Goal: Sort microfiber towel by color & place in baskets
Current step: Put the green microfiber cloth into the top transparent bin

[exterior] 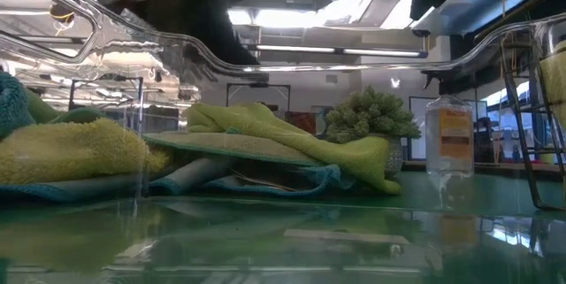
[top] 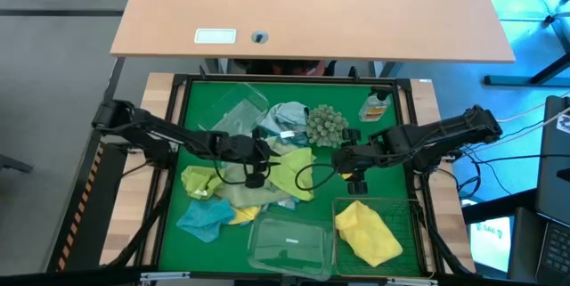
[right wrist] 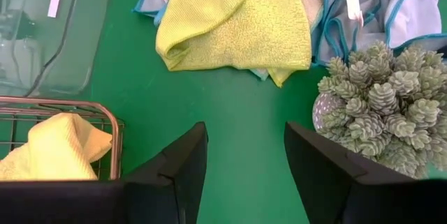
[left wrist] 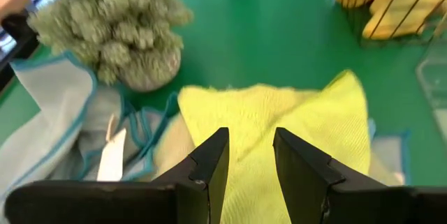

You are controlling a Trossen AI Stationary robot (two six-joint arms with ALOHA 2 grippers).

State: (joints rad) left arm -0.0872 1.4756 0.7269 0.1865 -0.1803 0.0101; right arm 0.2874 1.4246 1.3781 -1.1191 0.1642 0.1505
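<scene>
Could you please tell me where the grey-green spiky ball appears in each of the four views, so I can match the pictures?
High view: the spiky ball sits at upper centre of the green mat.
Low view: it is right of centre, behind the lime green towel.
Left wrist view: it is at upper left.
Right wrist view: it is at the right edge.
Shared landmark: that lime green towel lying beside it.

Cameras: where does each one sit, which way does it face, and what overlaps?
High: overhead, straight down on the green mat; both arms show.
Low: table height, level across the towel pile; no arm clearly seen.
Left wrist: behind the open left tool, facing the lime towel.
Right wrist: behind the open right tool, facing bare mat.
Shared: both wrist views show the spiky plant and the wire basket.
</scene>
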